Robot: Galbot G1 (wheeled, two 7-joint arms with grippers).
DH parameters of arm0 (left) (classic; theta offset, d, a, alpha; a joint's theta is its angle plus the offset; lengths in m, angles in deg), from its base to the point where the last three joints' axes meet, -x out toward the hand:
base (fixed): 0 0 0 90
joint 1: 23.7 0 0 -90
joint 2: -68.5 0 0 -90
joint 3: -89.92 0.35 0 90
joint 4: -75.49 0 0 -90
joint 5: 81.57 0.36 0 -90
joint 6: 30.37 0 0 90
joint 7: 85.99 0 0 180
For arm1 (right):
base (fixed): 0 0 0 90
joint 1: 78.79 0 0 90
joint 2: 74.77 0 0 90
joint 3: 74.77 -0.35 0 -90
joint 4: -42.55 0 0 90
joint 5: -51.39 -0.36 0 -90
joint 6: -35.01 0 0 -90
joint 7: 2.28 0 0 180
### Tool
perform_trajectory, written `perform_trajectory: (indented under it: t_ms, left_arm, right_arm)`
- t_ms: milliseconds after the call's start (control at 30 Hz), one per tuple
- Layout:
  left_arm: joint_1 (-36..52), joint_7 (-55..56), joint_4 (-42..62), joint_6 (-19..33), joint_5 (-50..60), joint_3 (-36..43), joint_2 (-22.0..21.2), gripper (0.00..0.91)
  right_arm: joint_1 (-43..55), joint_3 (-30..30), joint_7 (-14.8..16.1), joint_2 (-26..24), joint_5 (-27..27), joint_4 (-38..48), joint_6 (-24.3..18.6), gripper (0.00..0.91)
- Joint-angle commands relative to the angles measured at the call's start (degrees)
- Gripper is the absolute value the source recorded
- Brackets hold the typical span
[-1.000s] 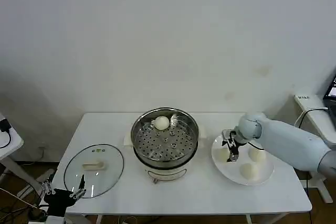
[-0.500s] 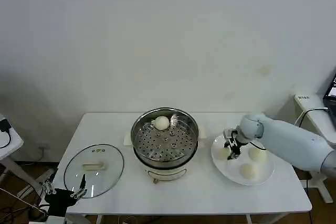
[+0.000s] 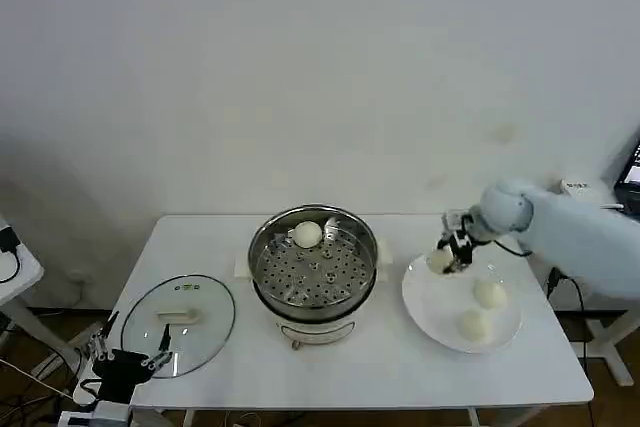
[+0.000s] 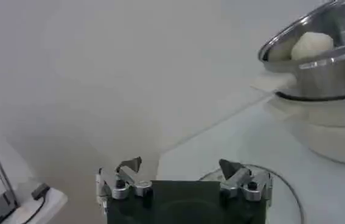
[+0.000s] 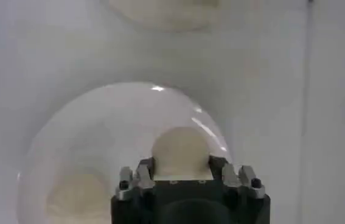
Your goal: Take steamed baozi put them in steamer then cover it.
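Head view, right claw (image 3: 447, 254) gripping baozi (image 3: 438, 261) (above plate (image 3: 430, 309) rim), steamer (image 3: 314, 259) uncovered.

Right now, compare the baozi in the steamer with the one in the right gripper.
The baozi in the steamer rests on the perforated tray, untouched; the gripped baozi is pinched by the right gripper above the plate edge. One is delivered, the other not yet. Both are round, smooth, cream-white.
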Motion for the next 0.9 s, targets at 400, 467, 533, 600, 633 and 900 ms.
perform_trajectory:
  t_ms: [400, 467, 533, 600, 633, 900]
  left_arm:
    - [2.7, 0.0, 0.2, -0.3, -1.5, -2.1, 0.7, 0.907]
    - [2.8, 0.0, 0.0, -0.3, -1.6, -2.5, 0.7, 0.907]
    - [2.7, 0.0, -0.5, -0.3, -1.7, -2.9, 0.4, 0.907]
    - [2.7, 0.0, -1.1, -0.3, -2.0, -3.3, 0.1, 0.907]
    - [2.7, 0.0, -1.2, -0.3, -2.1, -3.4, 0.0, 0.907]
    - [3.0, 0.0, -2.1, -0.2, -2.5, -3.8, -0.5, 0.907]
  right_arm:
    - [16.1, 8.3, -7.6, 24.9, -25.3, -4.2, 12.4, 0.615]
    - [14.5, 8.3, -8.4, 28.6, -27.1, -2.5, 13.9, 0.615]
    - [13.4, 8.6, -9.0, 30.6, -29.7, -1.5, 16.1, 0.615]
    - [12.8, 9.1, -8.9, 32.6, -31.5, -0.5, 18.0, 0.615]
    - [12.5, 9.2, -8.5, 33.4, -31.7, -0.1, 18.1, 0.615]
    - [7.9, 10.4, -8.7, 38.2, -31.2, 6.0, 18.6, 0.615]
